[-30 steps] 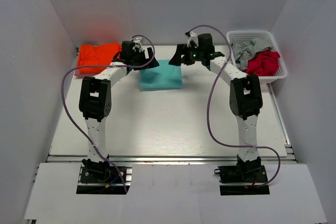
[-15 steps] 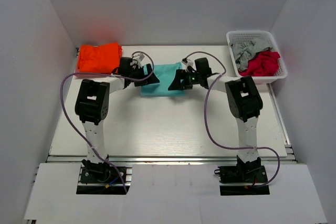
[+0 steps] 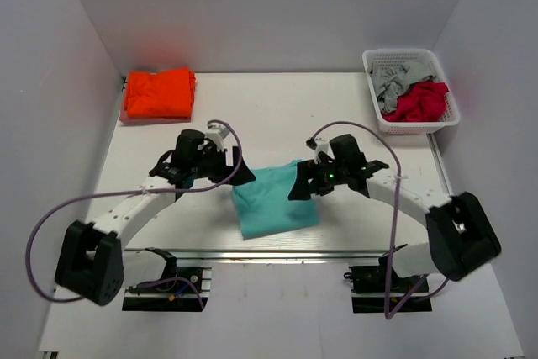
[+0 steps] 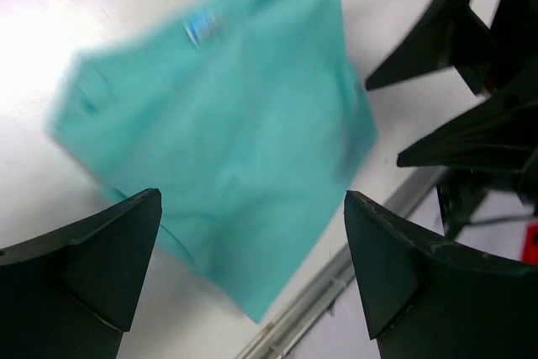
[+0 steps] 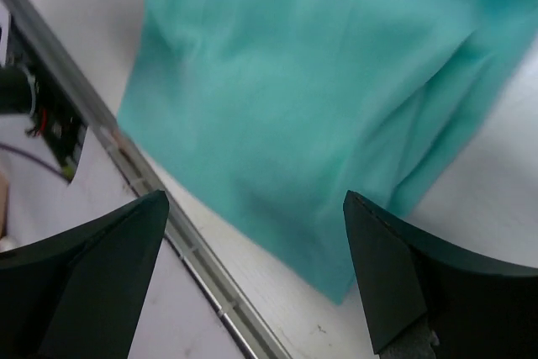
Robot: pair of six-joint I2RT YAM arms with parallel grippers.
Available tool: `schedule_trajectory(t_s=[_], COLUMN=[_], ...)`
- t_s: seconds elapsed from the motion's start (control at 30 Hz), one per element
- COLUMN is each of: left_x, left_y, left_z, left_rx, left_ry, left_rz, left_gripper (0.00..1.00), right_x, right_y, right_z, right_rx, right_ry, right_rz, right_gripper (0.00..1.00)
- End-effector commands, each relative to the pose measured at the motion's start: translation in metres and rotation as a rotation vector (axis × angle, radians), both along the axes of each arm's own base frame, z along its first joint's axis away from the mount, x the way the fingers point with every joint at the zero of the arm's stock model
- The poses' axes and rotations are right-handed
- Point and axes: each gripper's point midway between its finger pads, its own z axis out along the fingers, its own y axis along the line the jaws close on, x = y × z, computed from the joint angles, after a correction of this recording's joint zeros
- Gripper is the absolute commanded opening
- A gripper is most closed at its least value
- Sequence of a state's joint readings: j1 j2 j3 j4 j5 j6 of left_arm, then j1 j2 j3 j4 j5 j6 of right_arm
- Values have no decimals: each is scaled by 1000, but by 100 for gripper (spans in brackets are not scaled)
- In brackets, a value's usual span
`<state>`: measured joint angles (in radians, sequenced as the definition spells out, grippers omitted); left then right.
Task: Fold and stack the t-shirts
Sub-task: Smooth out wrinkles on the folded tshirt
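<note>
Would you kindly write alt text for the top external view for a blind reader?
A folded mint-teal t-shirt lies at the near edge of the table between the open left gripper and open right gripper. An orange t-shirt sits far left; a white basket of clothes far right.

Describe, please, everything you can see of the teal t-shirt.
The teal t-shirt is soft plain cloth, folded into a rough rectangle, lying flat and slightly skewed on the white table near its front rail. A small label shows near one edge. The left gripper and right gripper flank its far corners, both open, holding nothing.
</note>
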<state>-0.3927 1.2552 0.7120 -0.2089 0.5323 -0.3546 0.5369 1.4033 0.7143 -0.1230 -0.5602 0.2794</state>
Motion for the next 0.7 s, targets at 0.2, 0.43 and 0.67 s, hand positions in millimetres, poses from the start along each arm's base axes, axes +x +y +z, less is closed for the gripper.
schedule_trajectory(t_s=[0.2,0.43,0.67], left_x=[42,21,19], left_y=[24,15,16], left_z=[-1,-28,-33], left_rx=[129,143,165], left_ry=[-44,55,54], left_rz=[194,86,84], left_gripper=[92,78,58], right_x=[92,108,112], right_y=[-31,-18,-17], right_z=[37,9,-11], right_rx=[-207,-244,-271], right_ry=[-275,-208,-165], right_rz=[-295,-262,-274], right_gripper=[90,75,62])
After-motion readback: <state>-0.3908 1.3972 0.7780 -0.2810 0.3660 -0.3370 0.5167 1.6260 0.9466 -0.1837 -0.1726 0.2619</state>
